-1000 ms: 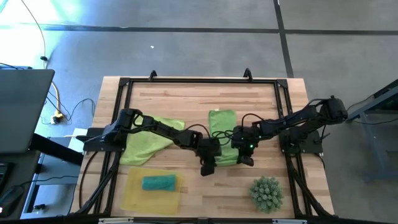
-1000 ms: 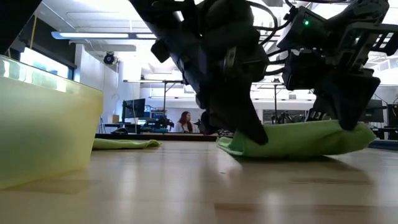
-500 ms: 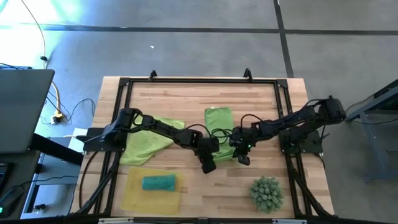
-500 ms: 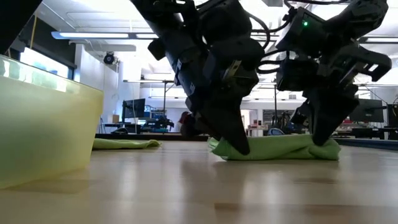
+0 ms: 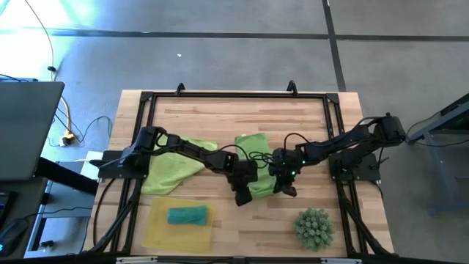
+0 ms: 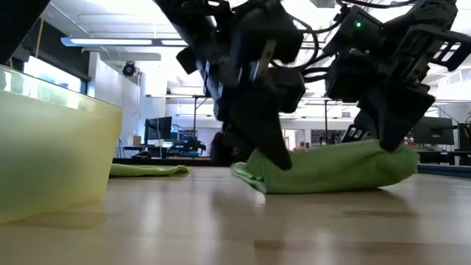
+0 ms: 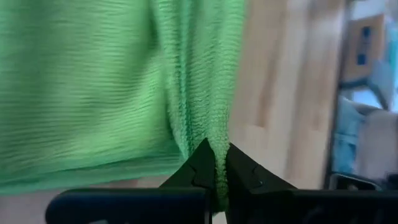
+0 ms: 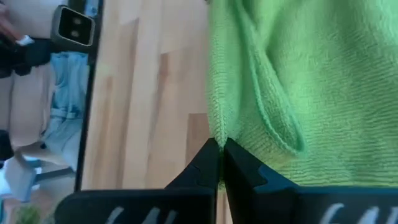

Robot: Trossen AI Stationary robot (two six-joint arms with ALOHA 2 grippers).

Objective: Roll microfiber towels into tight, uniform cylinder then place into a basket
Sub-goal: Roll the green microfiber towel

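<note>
While both claws (image 5: 242, 196) (image 5: 287, 189) pinch the green towel (image 5: 256, 165), the basket (image 5: 157, 233) holds one teal rolled towel (image 5: 186, 215)

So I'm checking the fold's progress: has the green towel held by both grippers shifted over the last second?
Yes. The green towel has shifted toward the left side of the table's black frame, its far edge now skewed, both grippers pinching its near edge.
</note>
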